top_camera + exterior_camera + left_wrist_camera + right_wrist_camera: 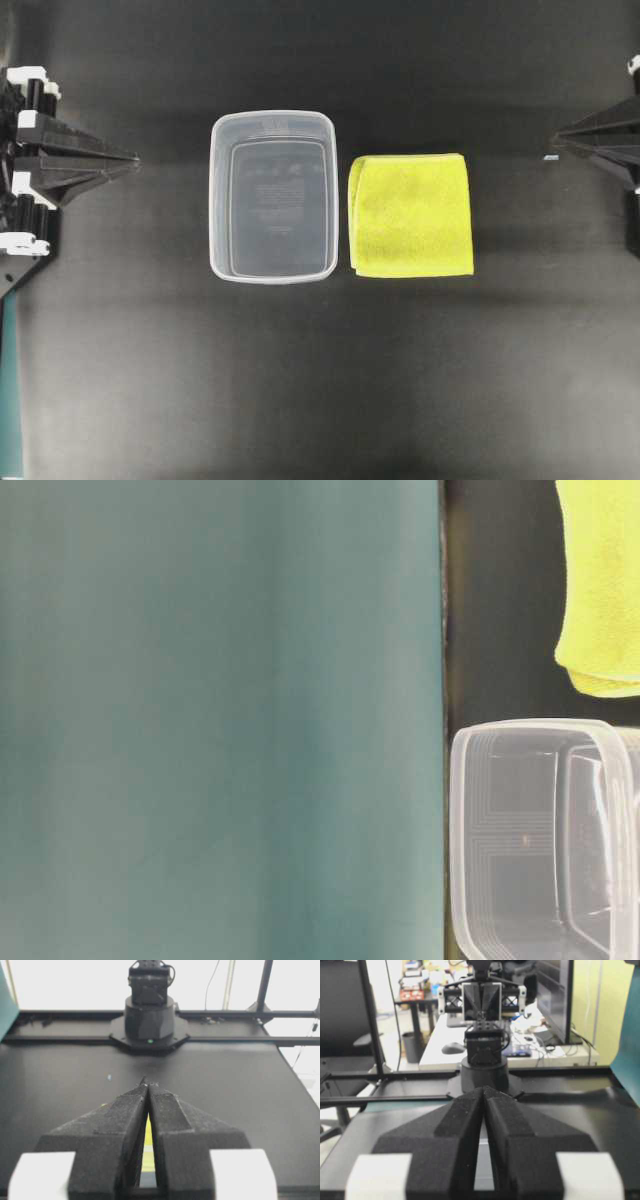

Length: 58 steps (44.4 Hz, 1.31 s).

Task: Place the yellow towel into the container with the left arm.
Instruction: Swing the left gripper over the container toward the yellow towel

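Observation:
The yellow towel (411,215) lies folded flat on the black table, just right of the container (272,196), a clear empty plastic tub at the table's middle. The table-level view shows the towel (603,590) at the top right and the container (540,840) at the bottom right. My left gripper (135,158) rests at the far left edge, shut and empty, well apart from the container. In the left wrist view its tips (148,1083) meet, with a sliver of the towel (148,1147) showing between the finger bases. At the far right my right gripper (553,140) is shut and empty too (484,1089).
A teal panel (220,720) fills most of the table-level view. The opposite arm's base stands at the table's far end in each wrist view (149,1015) (484,1067). Desks and a monitor (552,995) lie beyond the table.

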Each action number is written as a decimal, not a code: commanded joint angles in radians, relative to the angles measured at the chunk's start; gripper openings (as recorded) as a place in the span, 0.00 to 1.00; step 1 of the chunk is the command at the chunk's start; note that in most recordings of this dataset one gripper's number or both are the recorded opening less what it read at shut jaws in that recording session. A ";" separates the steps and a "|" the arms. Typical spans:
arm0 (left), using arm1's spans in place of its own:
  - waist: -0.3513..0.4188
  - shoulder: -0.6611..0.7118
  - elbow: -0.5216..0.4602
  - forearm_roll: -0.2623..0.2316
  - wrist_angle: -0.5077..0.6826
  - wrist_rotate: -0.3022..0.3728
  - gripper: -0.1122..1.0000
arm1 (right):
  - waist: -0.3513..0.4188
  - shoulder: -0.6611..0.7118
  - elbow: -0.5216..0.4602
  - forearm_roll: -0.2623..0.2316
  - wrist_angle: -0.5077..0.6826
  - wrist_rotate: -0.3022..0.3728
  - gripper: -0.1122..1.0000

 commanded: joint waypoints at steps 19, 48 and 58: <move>0.003 0.264 -0.284 0.040 0.190 -0.055 0.10 | 0.006 -0.095 -0.025 0.028 0.233 0.101 0.10; -0.018 0.785 -0.831 0.040 0.670 -0.052 0.11 | -0.025 -0.276 -0.035 0.032 0.509 0.109 0.78; -0.018 0.954 -0.999 0.040 0.807 -0.035 0.27 | -0.025 -0.301 -0.038 0.032 0.554 0.133 0.79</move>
